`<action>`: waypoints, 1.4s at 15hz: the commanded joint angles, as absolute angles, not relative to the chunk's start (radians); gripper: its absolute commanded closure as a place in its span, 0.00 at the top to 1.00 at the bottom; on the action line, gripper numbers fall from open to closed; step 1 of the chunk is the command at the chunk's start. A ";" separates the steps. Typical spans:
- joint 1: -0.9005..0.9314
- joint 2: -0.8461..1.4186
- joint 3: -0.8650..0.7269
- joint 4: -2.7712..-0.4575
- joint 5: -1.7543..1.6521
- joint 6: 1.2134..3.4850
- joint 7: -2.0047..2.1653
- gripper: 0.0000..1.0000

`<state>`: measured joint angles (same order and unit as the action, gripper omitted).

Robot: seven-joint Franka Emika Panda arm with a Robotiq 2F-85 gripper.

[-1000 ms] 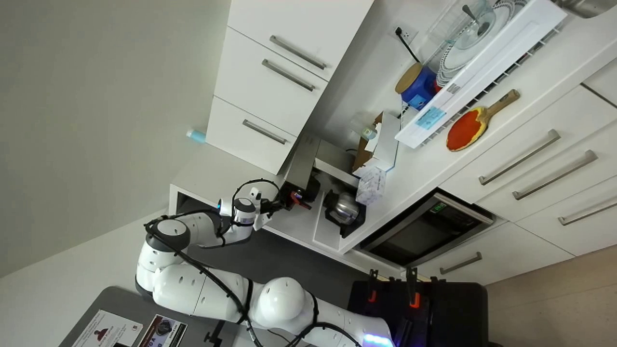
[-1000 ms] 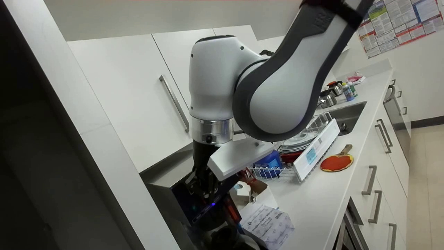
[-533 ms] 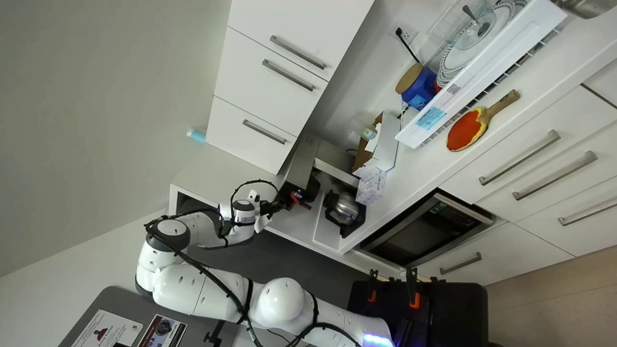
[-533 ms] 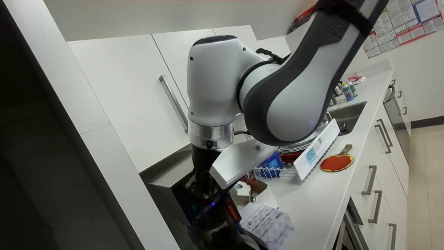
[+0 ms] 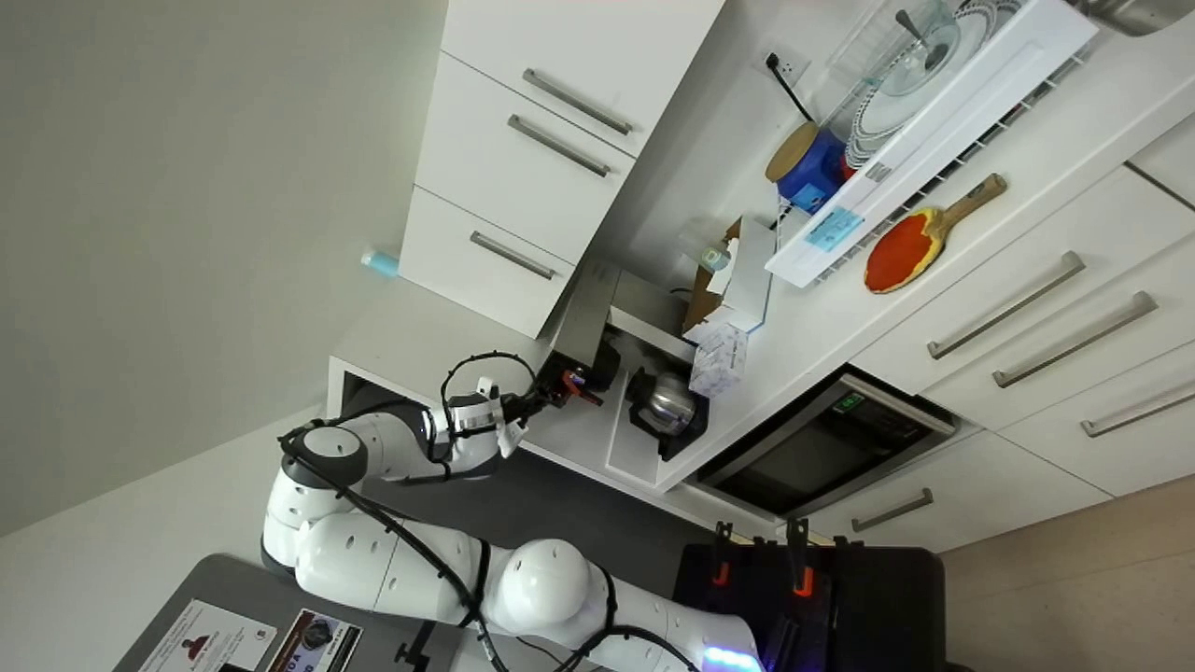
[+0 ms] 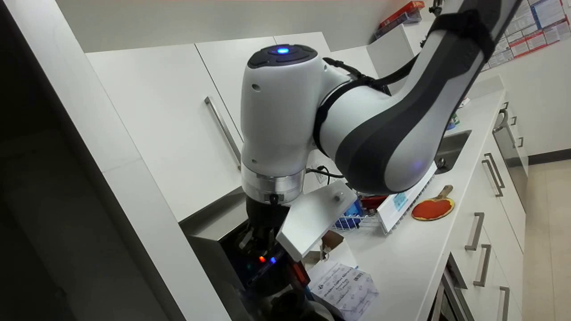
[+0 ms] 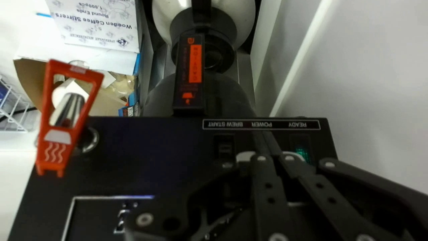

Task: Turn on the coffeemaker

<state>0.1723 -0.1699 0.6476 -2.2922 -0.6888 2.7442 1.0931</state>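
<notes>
The coffeemaker (image 7: pixel 147 157) is a black boxy appliance with a steel side (image 6: pixel 209 258), and it also stands on the counter in an exterior view (image 5: pixel 590 303). My gripper (image 7: pixel 262 134) is shut, its fingertips together and empty, right at the place under the POWER label (image 7: pixel 261 124). The fingers hide the power switch; I cannot tell whether they touch it. The brew start switch (image 7: pixel 224 147) is beside them. A green ready light (image 7: pixel 302 154) is lit on the other side. An orange light (image 6: pixel 262 259) glows by the gripper in an exterior view.
A red handle tag (image 7: pixel 67 120) sticks up from the panel. A carafe with a black lid (image 7: pixel 204 36) stands in front of the coffeemaker. A wooden stirrers box (image 7: pixel 97 23) and an open carton (image 7: pixel 30 77) are beside it. A dish rack (image 5: pixel 934 140) stands farther along the counter.
The wrist and forearm have tilted in the exterior views, while the fingertips stay at the panel. An orange light now shows beside the blue one; it was not visible before.
</notes>
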 commanded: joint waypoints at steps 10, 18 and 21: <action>0.308 -0.192 0.601 -2.285 -0.457 2.730 0.985 0.00; 0.375 -0.348 0.589 -2.298 -0.080 2.409 0.866 0.00; 0.374 -0.379 0.581 -2.291 -0.051 2.344 0.854 0.00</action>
